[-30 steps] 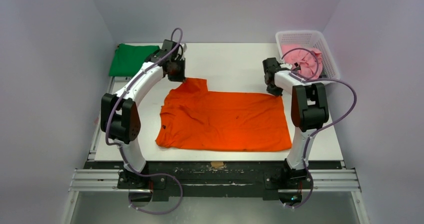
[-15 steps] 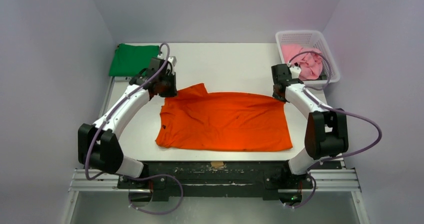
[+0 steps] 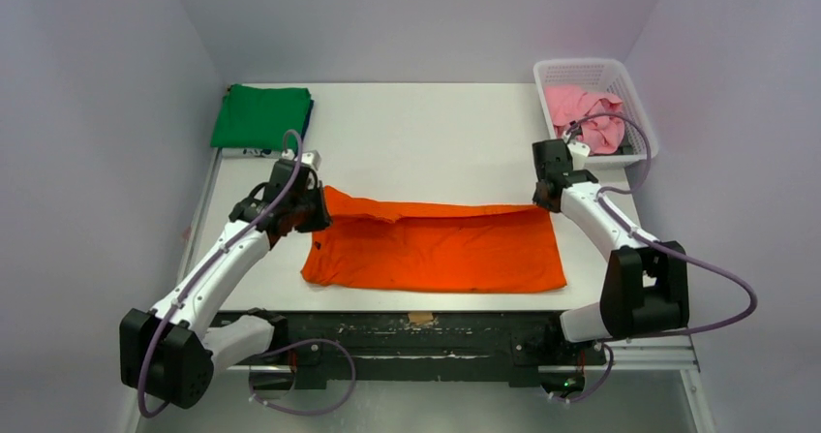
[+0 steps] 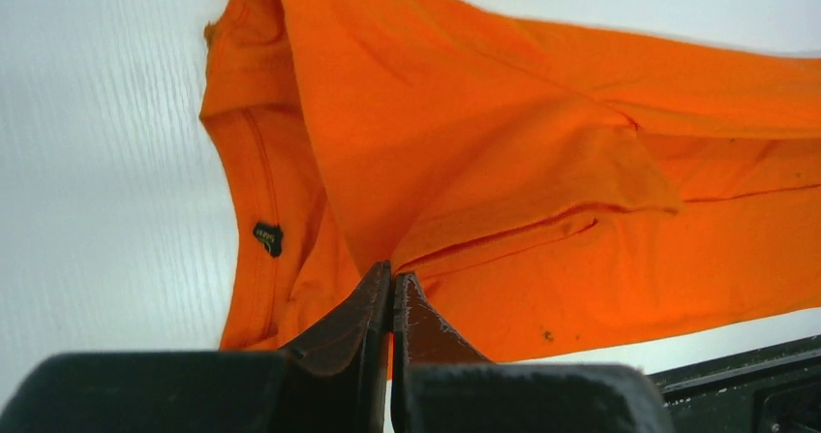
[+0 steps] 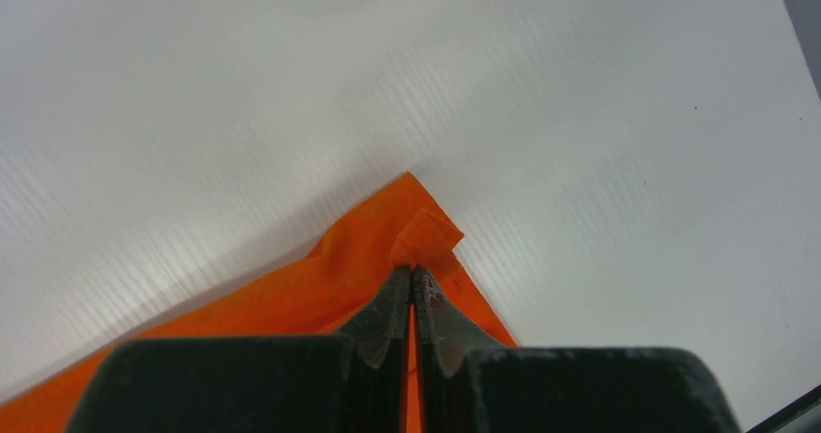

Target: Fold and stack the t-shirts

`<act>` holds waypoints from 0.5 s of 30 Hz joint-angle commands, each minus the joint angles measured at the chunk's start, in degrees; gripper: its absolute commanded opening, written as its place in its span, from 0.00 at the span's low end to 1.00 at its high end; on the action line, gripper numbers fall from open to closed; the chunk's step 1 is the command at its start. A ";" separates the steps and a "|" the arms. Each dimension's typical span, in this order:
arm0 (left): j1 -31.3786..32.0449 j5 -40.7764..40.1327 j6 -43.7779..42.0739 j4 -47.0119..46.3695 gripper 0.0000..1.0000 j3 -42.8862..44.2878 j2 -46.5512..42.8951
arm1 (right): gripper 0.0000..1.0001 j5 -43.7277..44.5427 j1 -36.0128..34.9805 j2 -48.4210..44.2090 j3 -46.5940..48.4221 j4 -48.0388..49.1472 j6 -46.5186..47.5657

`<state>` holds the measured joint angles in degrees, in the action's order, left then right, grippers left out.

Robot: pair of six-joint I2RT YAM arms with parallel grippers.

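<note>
Two thin pinches held the orange t-shirt [image 3: 436, 249], which lay across the near middle of the tabletop [image 3: 426, 133]: your left jaws gripped its far-left edge, your right jaws its far-right corner. If either slipped, your fold would land crooked.

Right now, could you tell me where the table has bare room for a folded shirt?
The widest bare stretch of table is the far middle, between the green t-shirt, the white basket and the orange t-shirt. Narrow strips flank that shirt. Crowded: its far corners, pinched by the left tool and right tool.
</note>
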<state>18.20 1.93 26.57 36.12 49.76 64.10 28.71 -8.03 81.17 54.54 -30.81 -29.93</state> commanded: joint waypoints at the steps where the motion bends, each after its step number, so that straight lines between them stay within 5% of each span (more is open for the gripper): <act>1: 0.43 -0.42 6.55 -0.28 0.00 -5.61 -5.32 | 0.00 -0.19 -0.23 -1.44 -2.01 0.27 -0.14; 4: 0.44 -0.44 9.42 0.87 0.00 -9.25 -7.79 | 0.00 -0.23 -0.23 -1.83 -3.81 0.14 -1.15; 9: 0.77 0.57 14.05 6.55 0.19 -12.55 -11.03 | 0.13 -0.22 -0.18 -3.06 -6.81 -1.25 -3.33; 12: 0.90 2.45 16.69 11.93 0.34 -13.58 -16.04 | 0.43 -0.06 -0.15 -5.27 -7.60 -2.58 -4.51; 15: 1.05 3.03 19.26 16.69 0.52 -13.30 -20.93 | 0.59 0.50 -0.23 -7.41 -7.54 -3.62 -5.00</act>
<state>18.81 2.90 40.51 45.89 36.10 48.88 28.27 -8.03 77.80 46.70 -33.10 -32.99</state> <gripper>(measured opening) 0.396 0.513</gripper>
